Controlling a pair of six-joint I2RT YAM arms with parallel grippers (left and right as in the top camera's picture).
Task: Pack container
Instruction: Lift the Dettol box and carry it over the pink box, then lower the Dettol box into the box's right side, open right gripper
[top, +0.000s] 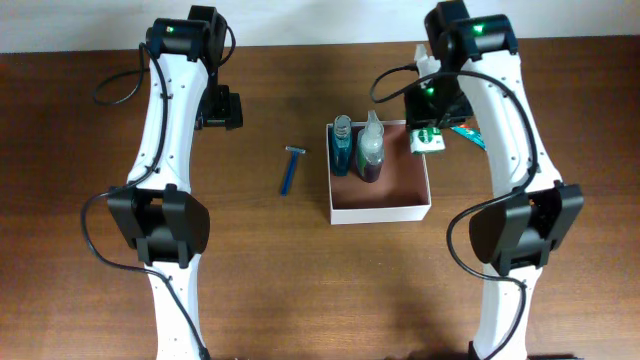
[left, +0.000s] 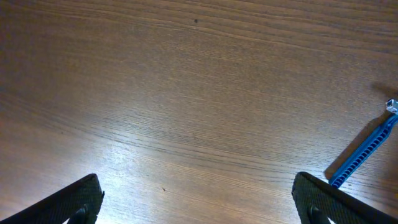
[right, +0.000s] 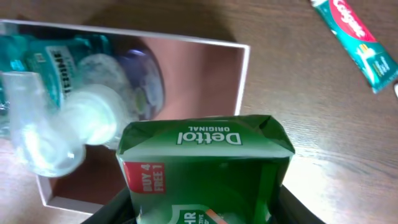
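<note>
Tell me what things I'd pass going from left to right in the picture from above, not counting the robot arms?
First the blue plastic razor → blue-green mouthwash bottle → clear pump bottle with purple liquid → green soap packet → teal toothpaste tube.

Arms as I see them from the console, one on either side of the container (top: 380, 214). The left arm (top: 163, 120) and right arm (top: 512, 130) each have smooth white link shells joined by bulky black joint housings. Green lights glow on the housings past the container's far side. Thin black cables loop beside each arm. The left gripper (left: 199, 208) has matte black fingers (left: 71, 202).
</note>
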